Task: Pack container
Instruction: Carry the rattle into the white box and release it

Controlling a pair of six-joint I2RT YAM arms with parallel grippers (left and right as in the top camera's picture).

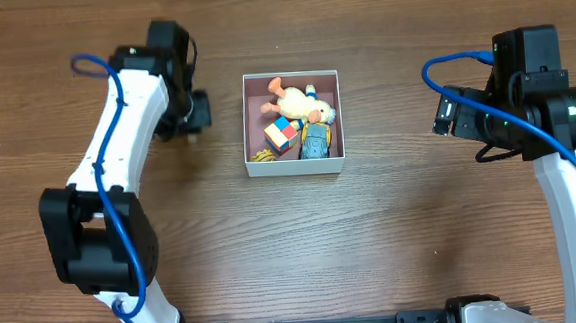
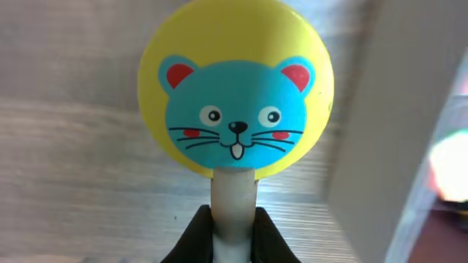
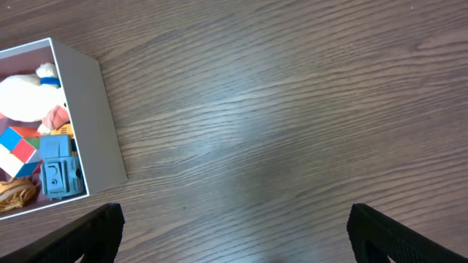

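Left jaws clamped on the white stem (image 2: pixel 232 201) of a yellow disc toy (image 2: pixel 235 95) with a blue mouse face, container (image 1: pixel 293 167) just beside them, plush (image 1: pixel 294 103) and colour cube (image 1: pixel 282 135) inside, right jaws wide apart above the brown wood-grain table (image 3: pixel 292 109), container well off their left side.

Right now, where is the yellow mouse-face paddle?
The paddle shows in the left wrist view, its white stem pinched in the left hand, which sits left of the container.

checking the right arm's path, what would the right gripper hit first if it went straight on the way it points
Probably bare table; the open right gripper points at wood, with the container off to one side. Depth is unclear.
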